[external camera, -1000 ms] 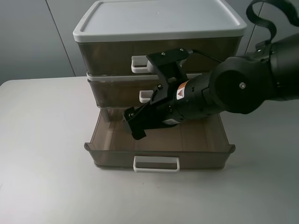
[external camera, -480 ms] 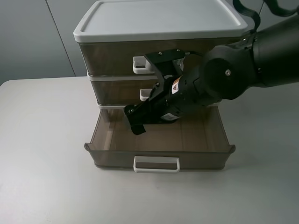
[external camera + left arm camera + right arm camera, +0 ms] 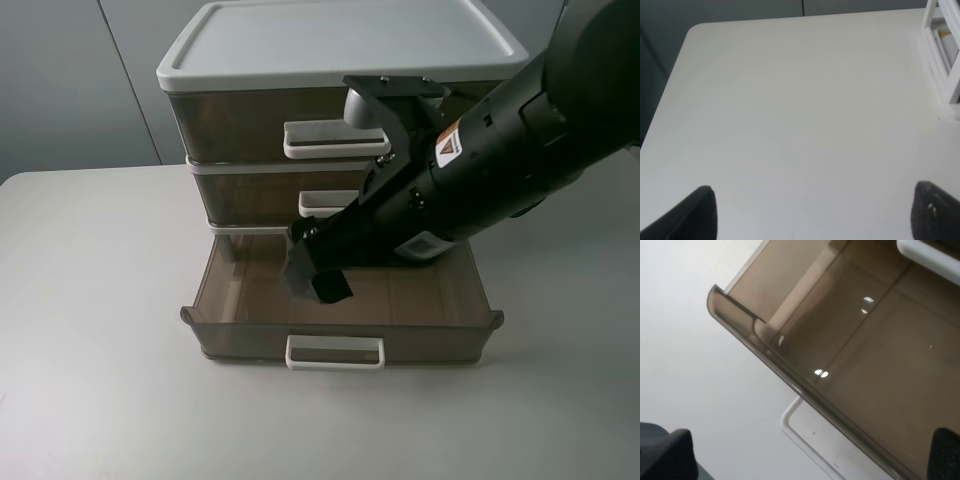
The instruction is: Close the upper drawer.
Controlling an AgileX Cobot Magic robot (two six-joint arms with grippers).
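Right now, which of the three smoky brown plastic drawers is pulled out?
The bottom smoky brown plastic drawer: it juts far forward, while the top drawer and middle drawer sit pushed in.

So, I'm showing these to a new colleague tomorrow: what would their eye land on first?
The bulky black right arm, slanting down across the front of the drawer cabinet, its right gripper open above the bottom drawer. That drawer is pulled far out and looks empty; the upper drawer looks pushed in under the white lid.
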